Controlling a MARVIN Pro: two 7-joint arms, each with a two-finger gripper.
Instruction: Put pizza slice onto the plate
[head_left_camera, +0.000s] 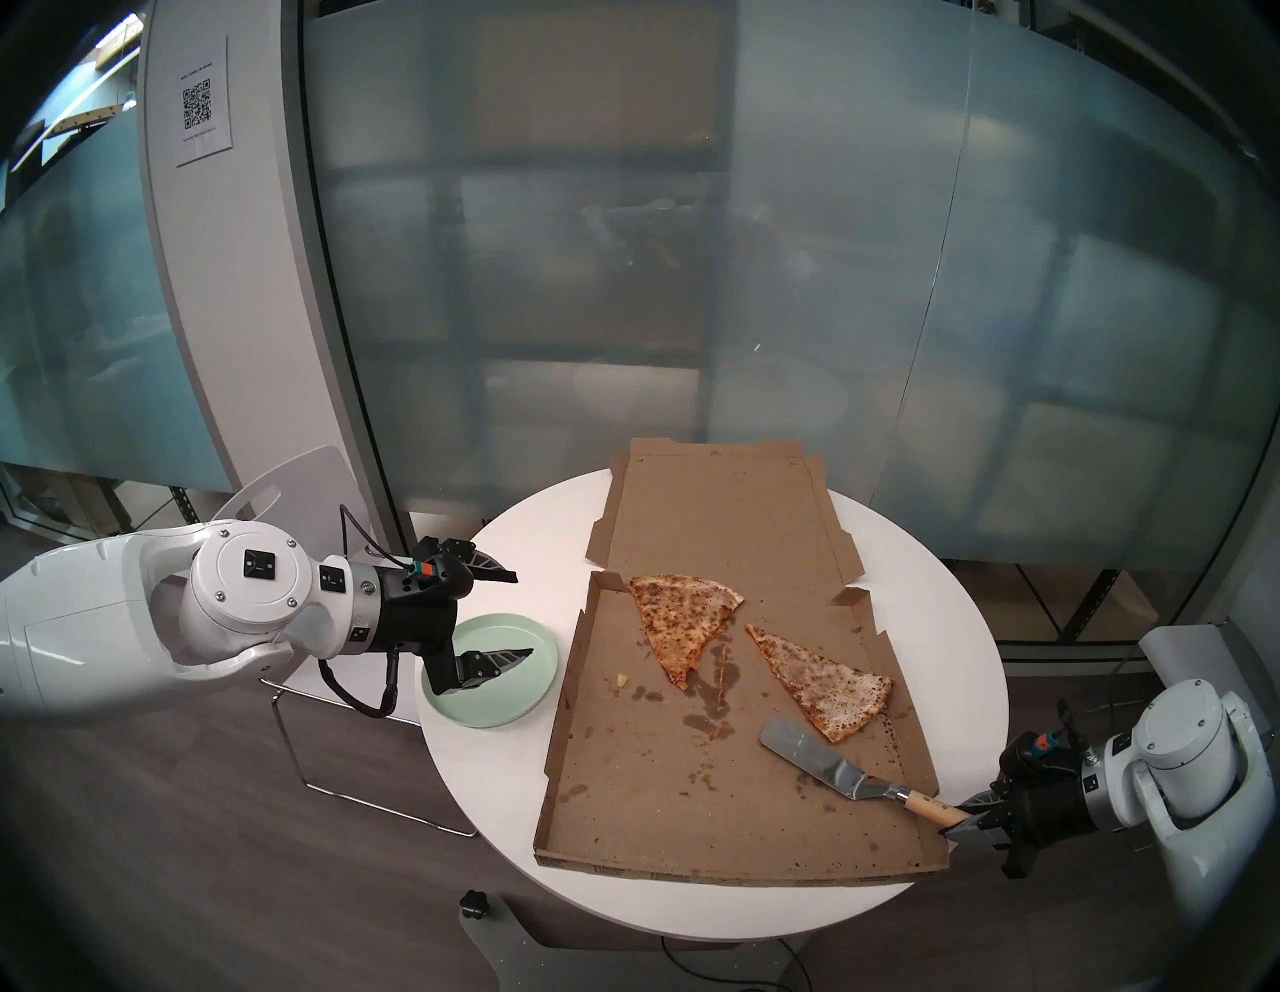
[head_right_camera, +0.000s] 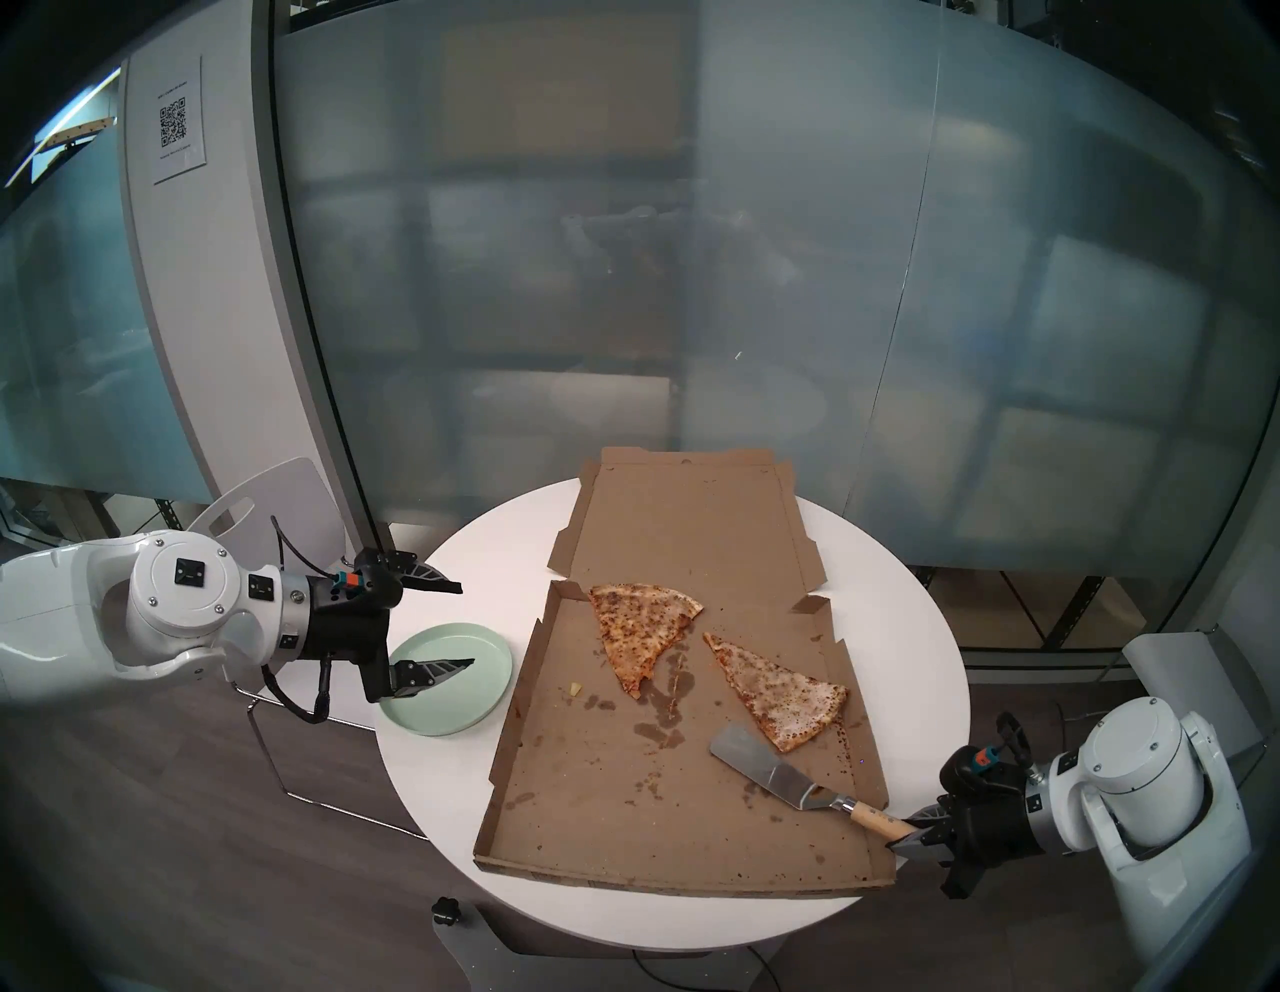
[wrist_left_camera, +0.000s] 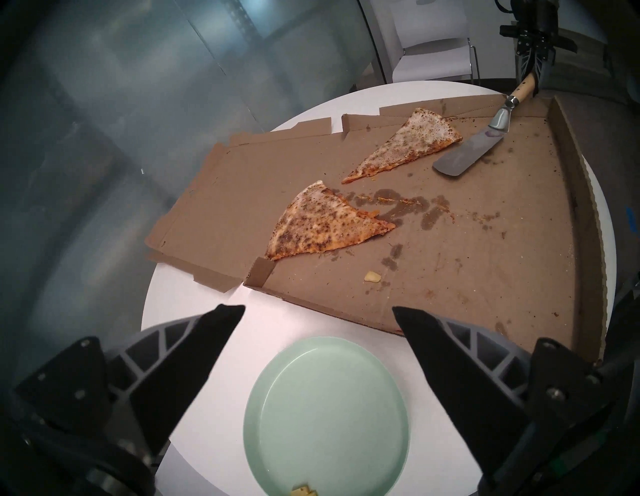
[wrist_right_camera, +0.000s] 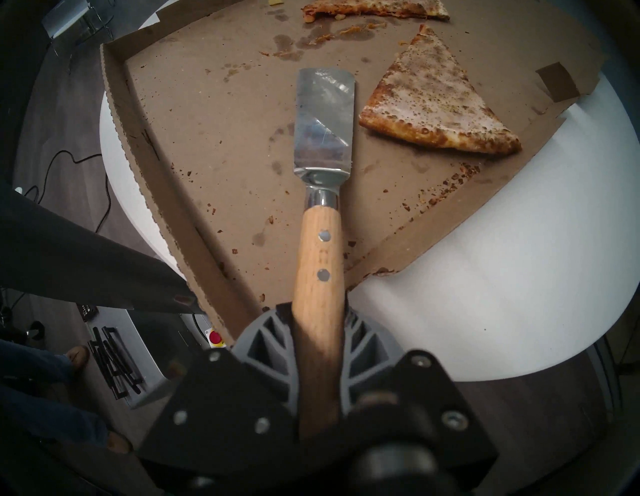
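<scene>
The round white table carries a large open brown cardboard pizza box across its middle and right side; the small round mint-green plate sits at the table's left edge, just beside the box; the long triangular pale-cheese pizza slice lies in the box toward the table's right edge, apart from the wider browner slice behind it.

The right hand pinches the wooden handle of the steel-bladed spatula, whose blade lies beside the slice's crust, not yet under it; the step looks like sliding in. Best keep the blade flat to the cardboard and enter along the slice's length, so the thin tip does not droop or fold.

The left hand hovers spread above the plate, gripping nothing; it could steady the plate.

The slice is whitish, dark-specked, orange-red at its edges, with a thin browned crust.
</scene>
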